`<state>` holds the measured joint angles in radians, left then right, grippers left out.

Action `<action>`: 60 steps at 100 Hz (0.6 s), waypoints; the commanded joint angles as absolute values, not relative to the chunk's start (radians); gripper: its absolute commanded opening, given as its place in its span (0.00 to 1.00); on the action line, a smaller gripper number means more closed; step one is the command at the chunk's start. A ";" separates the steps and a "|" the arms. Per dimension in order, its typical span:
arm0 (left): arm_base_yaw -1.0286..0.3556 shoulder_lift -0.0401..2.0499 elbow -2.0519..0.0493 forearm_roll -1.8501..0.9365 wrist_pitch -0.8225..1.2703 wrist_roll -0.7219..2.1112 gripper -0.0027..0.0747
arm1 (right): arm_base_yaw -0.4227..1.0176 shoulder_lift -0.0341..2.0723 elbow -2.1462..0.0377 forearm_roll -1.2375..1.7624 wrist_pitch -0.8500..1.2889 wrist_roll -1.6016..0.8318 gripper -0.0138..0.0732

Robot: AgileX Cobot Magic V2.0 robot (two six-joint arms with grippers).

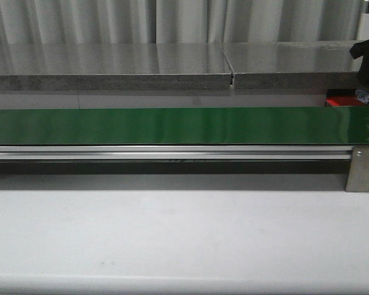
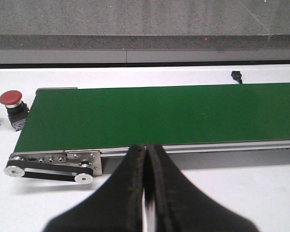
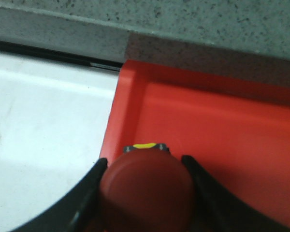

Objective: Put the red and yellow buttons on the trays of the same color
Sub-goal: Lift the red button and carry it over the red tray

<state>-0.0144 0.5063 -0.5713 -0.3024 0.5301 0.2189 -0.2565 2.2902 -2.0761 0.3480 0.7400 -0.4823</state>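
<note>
While a red button (image 3: 145,191) is clamped between the fingers of the right gripper (image 3: 144,193) above the near-left corner of the red tray (image 3: 222,125), release is best made low and further inside the rim. A second red button (image 2: 11,102) is seen beside the green belt (image 2: 174,113). The left gripper (image 2: 146,164) is pressed closed, empty.

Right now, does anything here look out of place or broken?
Nothing stands out. The right tool holds a red button over the red tray; another red button stands upright beside the green belt.
</note>
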 commanded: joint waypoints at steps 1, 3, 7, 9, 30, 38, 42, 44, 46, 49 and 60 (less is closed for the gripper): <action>-0.021 0.510 -0.598 -0.323 0.450 0.218 0.01 | -0.264 2.239 -2.112 0.369 0.688 -0.483 0.21; -0.021 0.510 -0.598 -0.323 0.450 0.218 0.01 | -0.265 2.243 -2.112 0.369 0.690 -0.483 0.21; -0.021 0.510 -0.598 -0.323 0.450 0.218 0.01 | -0.266 2.248 -2.112 0.369 0.692 -0.483 0.21; -0.021 0.510 -0.598 -0.323 0.450 0.218 0.01 | -0.267 2.251 -2.112 0.369 0.693 -0.483 0.21; -0.021 0.510 -0.598 -0.323 0.450 0.218 0.01 | -0.274 2.260 -2.112 0.369 0.694 -0.483 0.21; -0.021 0.510 -0.598 -0.323 0.450 0.218 0.01 | -0.274 2.262 -2.112 0.369 0.694 -0.483 0.21; -0.021 0.510 -0.598 -0.323 0.450 0.218 0.01 | -0.274 2.263 -2.112 0.369 0.694 -0.483 0.21; -0.021 0.510 -0.598 -0.323 0.450 0.218 0.01 | -0.274 2.263 -2.112 0.369 0.694 -0.483 0.21; -0.021 0.510 -0.598 -0.323 0.450 0.218 0.01 | -0.274 2.263 -2.112 0.369 0.694 -0.483 0.21; -0.021 0.510 -0.598 -0.323 0.450 0.218 0.01 | -0.274 2.263 -2.111 0.369 0.694 -0.483 0.21; -0.021 0.510 -0.598 -0.323 0.450 0.218 0.01 | -0.274 2.267 -2.111 0.369 0.694 -0.483 0.21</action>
